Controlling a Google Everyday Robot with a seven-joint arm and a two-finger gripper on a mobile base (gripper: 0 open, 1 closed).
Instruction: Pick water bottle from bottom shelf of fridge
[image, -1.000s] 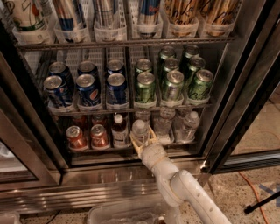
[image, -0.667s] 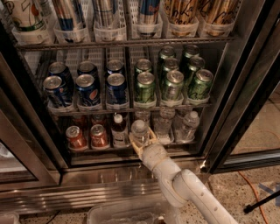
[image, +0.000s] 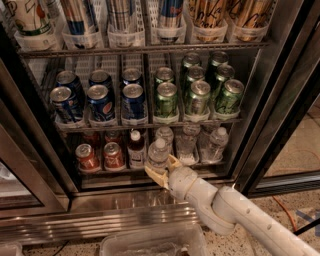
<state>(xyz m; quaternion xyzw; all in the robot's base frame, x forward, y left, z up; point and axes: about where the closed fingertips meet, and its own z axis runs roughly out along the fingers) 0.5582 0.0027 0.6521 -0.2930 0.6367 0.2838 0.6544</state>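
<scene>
- gripper (image: 163, 169) at the bottom shelf (image: 122, 169) front, fingers (image: 154, 175) closed around the water bottle (image: 158, 151) base
- water bottle looks light, thin, slick — I'd grab its ribbed middle

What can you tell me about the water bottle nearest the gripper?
The water bottle is small, clear ribbed plastic with a white screw cap and colourless contents. It is held upright at the front of the bottom shelf, between a dark-liquid bottle and more clear bottles. The gripper is at its base, hiding the lower part; the fingers are closed around it.
</scene>
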